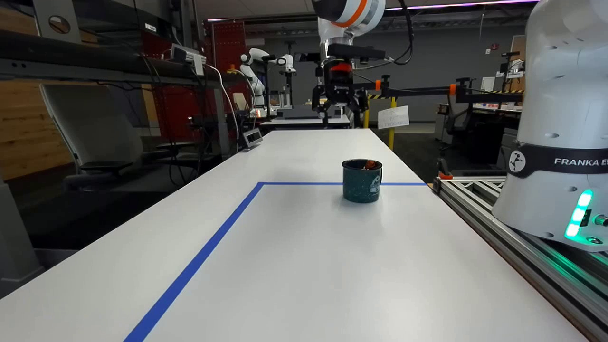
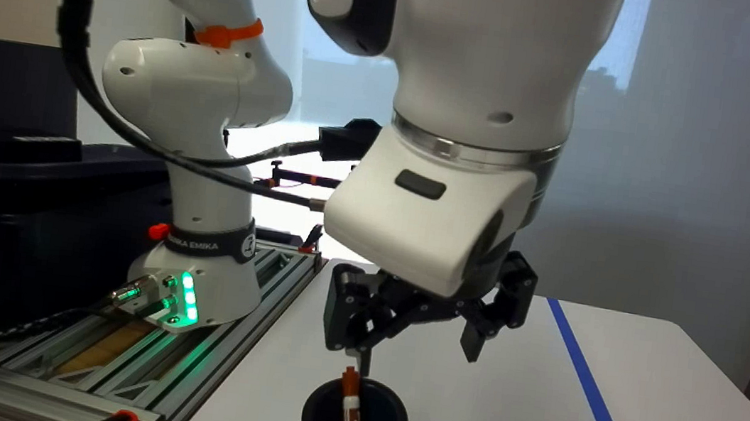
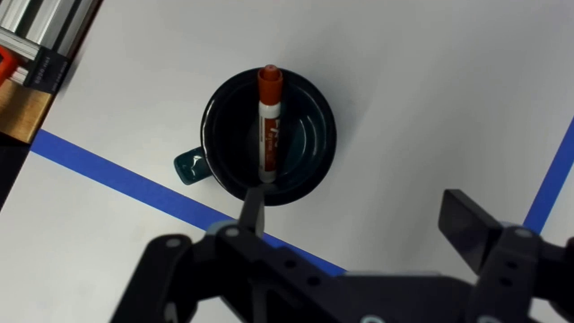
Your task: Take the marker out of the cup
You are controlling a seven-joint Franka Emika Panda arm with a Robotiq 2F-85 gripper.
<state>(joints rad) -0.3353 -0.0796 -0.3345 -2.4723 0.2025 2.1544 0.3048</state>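
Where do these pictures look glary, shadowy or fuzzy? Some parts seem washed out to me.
In an exterior view, the bright background patch is washed out to nearly pure white; in an exterior view, a pale sheen lies on the table; in the wrist view, a soft shadow falls beside the cup, glints show inside it, and the gripper looks dark and slightly blurred.

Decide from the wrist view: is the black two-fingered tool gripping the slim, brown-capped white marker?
No: the tool stands wide open, holding nothing, while the marker rests in the round, dark teal cup.
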